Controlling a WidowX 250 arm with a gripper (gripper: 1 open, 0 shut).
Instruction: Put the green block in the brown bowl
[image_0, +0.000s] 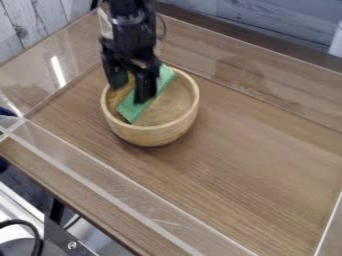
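The brown bowl (152, 118) sits on the wooden table, left of centre. The green block (144, 92) lies slanted inside it, its upper end leaning on the far rim. My gripper (130, 76) hangs just above the block, pointing straight down. Its black fingers (115, 72) stand apart, open, and nothing is held between them. The block's middle is partly hidden behind the fingers.
A clear plastic wall (54, 150) runs along the table's front and left edges. A pale plank wall (34, 25) stands at the back left. The wooden tabletop (254, 140) stretches out to the right of the bowl.
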